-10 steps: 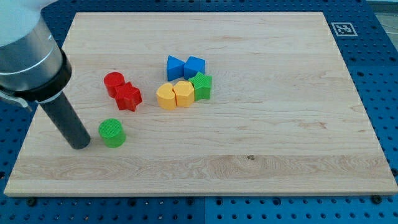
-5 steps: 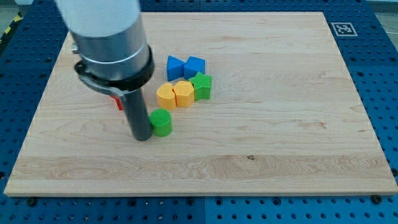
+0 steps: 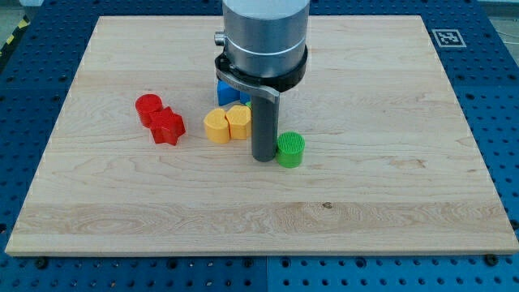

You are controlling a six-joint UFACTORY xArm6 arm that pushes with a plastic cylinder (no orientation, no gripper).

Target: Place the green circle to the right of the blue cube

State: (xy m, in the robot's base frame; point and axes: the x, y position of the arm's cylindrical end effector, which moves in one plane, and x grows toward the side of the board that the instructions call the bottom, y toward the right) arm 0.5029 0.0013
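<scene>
The green circle [image 3: 290, 150] sits on the wooden board just below the block cluster, near the board's middle. My tip [image 3: 263, 157] touches its left side. The rod and arm body hide most of the blue cube; only a sliver of it shows at the arm's left, beside the blue triangle. The green star that stood right of the yellow blocks is hidden behind the rod.
Two yellow blocks [image 3: 227, 123] sit side by side just left of the rod. A red circle [image 3: 148, 108] and a red star [image 3: 168, 128] lie at the view's left. The board's [image 3: 389, 186] edges meet a blue perforated table.
My tip has swept to the view's right, pushing the green circle from the board's left, below the red blocks, to below and right of the yellow blocks.
</scene>
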